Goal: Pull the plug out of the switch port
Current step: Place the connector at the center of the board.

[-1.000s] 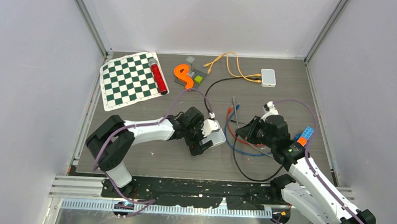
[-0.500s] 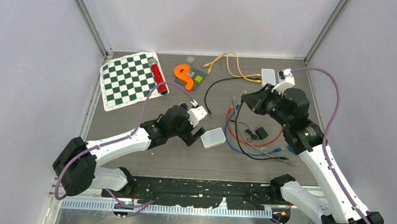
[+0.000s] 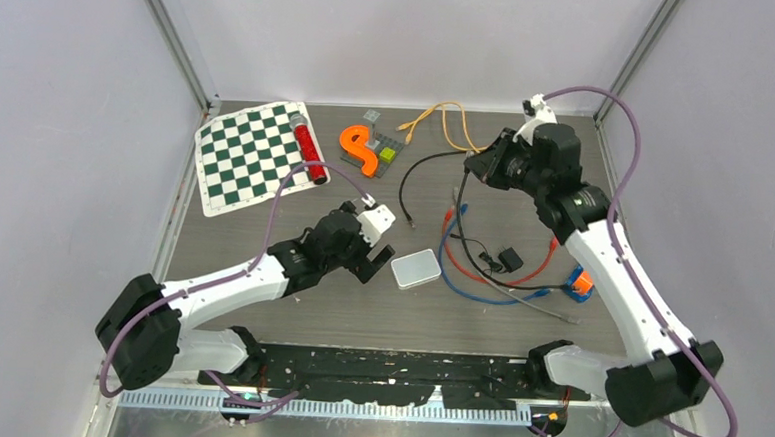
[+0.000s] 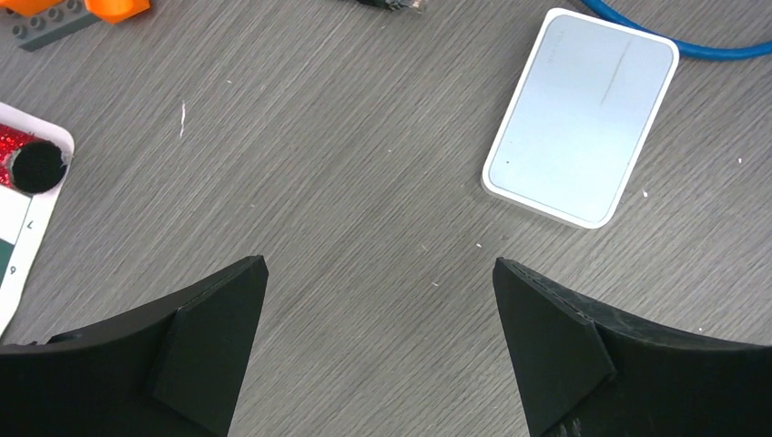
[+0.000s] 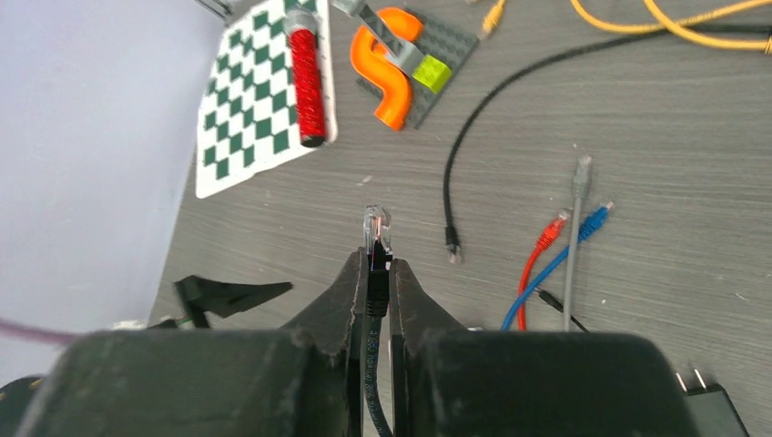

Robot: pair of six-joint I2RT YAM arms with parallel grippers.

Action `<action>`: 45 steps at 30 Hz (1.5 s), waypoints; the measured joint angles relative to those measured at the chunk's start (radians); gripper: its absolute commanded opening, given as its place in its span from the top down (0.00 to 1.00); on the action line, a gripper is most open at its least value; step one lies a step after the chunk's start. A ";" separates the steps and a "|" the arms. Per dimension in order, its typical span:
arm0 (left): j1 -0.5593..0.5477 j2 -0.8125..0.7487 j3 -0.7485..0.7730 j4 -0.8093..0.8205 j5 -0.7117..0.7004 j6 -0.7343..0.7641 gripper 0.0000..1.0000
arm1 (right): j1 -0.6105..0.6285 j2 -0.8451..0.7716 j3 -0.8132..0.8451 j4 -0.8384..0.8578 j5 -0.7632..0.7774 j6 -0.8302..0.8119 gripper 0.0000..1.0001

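**Plug** [image 5: 374, 226], one. Clear-tipped, on a black cable. It is pinched between the tightly closed fingers of the right hand [image 5: 373, 266], with the tip projecting just past the fingertips and the long axis in line with them. It is carried in the air above the table [image 4: 346, 137], and no port is seen around it. The pull is therefore judged done.

**Switch** [image 4: 583, 118], one seen. A flat white box laid on the table, ahead of the left hand [image 4: 379, 265] and off to its right, untouched. Its long axis is tilted across the line of that hand's fingers. No cable is seen entering it. The left hand is much the nearer; the right hand is held well apart from it, beyond the tangle of cables.

**Left hand.** Spread fully wide, with nothing held.

**Relation for the coming move.** The held cable trails down from the right hand into the tangle below it. Only a lowering and a release are judged to be called for.

**Loose cables**, ahead of and below the right hand:
- black [image 5: 473, 137], one
- red [image 5: 531, 264], one
- blue [image 5: 560, 259], one
- grey [image 5: 575, 246], one
- yellow [image 5: 492, 15], number not to be told

**Other items:**
- power adapter [image 3: 510, 258], one
- checkered mat [image 3: 252, 156], one, with one red tube [image 3: 309, 149] laid at its edge
- orange curved piece [image 3: 360, 149], one
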 measured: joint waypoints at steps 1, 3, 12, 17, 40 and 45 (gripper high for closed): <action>0.000 -0.005 -0.005 0.002 -0.005 -0.003 0.00 | -0.008 0.031 0.002 0.002 -0.006 -0.005 0.95; 0.000 -0.016 -0.016 0.016 -0.013 -0.011 0.00 | -0.023 0.102 0.001 0.008 -0.022 -0.008 0.95; 0.007 -0.039 -0.032 0.047 -0.034 -0.074 0.00 | -0.103 0.444 0.000 0.107 -0.100 0.032 0.87; 0.008 -0.039 -0.032 0.046 -0.033 -0.093 0.00 | -0.143 0.615 0.034 0.144 -0.109 0.052 0.64; 0.013 0.214 -0.008 0.043 0.084 -0.277 0.04 | 0.055 0.544 -0.107 0.171 -0.171 -0.066 0.80; 0.014 0.227 -0.006 0.045 0.112 -0.302 0.06 | 0.090 0.650 -0.105 0.144 -0.153 -0.067 0.83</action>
